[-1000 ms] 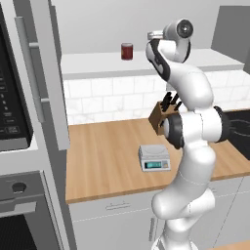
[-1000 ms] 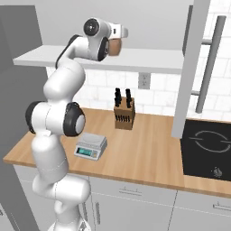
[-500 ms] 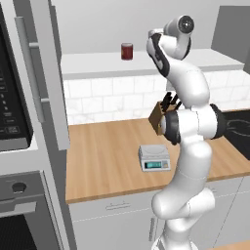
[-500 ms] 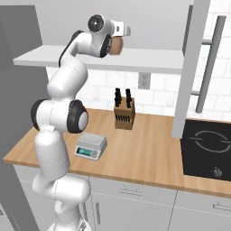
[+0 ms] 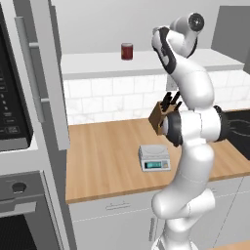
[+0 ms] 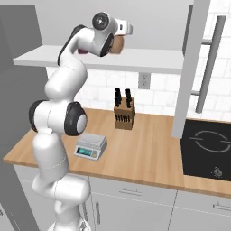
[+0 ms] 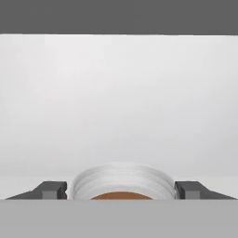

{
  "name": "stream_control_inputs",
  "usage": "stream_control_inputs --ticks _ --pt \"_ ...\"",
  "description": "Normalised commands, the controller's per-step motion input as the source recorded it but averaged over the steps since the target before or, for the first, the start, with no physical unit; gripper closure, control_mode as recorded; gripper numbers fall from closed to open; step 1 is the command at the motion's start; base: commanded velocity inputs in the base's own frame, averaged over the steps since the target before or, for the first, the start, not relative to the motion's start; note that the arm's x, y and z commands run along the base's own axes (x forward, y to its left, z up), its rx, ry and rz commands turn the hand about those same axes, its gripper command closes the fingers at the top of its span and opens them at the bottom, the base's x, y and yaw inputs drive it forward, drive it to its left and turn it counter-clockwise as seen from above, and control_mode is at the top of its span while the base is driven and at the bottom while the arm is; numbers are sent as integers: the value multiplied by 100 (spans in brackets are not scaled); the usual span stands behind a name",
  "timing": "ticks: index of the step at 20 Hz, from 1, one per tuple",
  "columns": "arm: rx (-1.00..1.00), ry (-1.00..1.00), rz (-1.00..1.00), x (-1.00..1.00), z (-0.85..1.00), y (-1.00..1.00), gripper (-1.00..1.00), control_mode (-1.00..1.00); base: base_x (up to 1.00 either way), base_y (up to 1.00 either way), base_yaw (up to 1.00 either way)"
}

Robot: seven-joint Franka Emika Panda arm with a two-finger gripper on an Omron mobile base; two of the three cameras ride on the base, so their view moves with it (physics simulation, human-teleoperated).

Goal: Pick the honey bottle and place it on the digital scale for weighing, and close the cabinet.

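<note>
- The tall upper wall cabinet with flat light grey doors stands open, its long metal bar handle off to the pincer's right in the right base view; closing it is not yet done.
- The white cabinet shelf runs just below the pincer, with a dark red cylindrical jar standing on it well apart on the far side of the arm.
- The wooden countertop lies far beneath the pincer, bearing a brown wooden knife block.
- The small light grey square-topped digital scale sits on that counter, low and ahead of the arm's base, its plate bare.
- The two-finger pincer is up at shelf height, its dark tips spread on either side of the small rounded amber honey bottle with a pale lid.
- I cannot tell whether the tips touch it or only flank it.
- Judged step: grasping the bottle. Next calls for a firm pinch, a lift off the shelf, then a long descent to the scale.
</note>
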Motion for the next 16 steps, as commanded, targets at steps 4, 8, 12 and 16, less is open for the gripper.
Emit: stream_control_inputs --ticks 4,8,12,16 --pt "8 -6 4 -48 2 0 100 -100 0 0 0" --pt "2 -7 4 -53 0 0 100 -100 0 0 0" --pt "0 -17 5 -84 3 -6 100 -100 0 0 0" --pt "4 -9 0 -98 3 -5 100 -100 0 0 0"
